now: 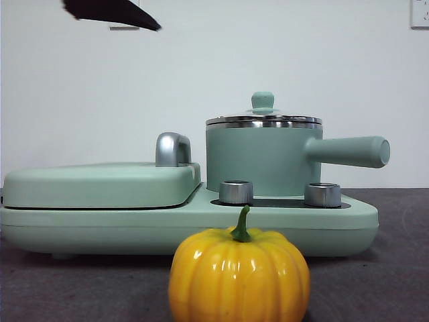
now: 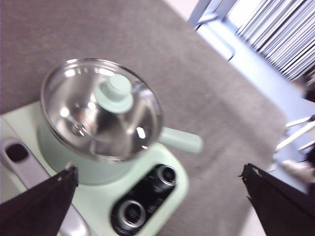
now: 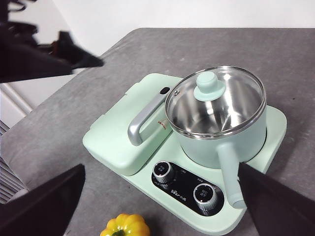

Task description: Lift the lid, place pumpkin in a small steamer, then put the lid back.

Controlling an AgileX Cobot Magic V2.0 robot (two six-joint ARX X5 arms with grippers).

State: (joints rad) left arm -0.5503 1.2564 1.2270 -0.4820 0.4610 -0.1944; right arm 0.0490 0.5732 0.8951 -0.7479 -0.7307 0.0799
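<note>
Now my left gripper (image 2: 157, 196) and right gripper (image 3: 160, 204) hang spread wide above the cooker. Glossy, ribbed yellow-orange pumpkin (image 1: 238, 276) sits on grey table before the mint-green steamer pot (image 1: 258, 159), glass lid (image 1: 263, 118) on.

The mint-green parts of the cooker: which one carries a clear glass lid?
The small steamer, the cylindrical pot with the long side handle, carries the lid. The griddle cover beside it is wide, flat and opaque, with a steel handle.
</note>
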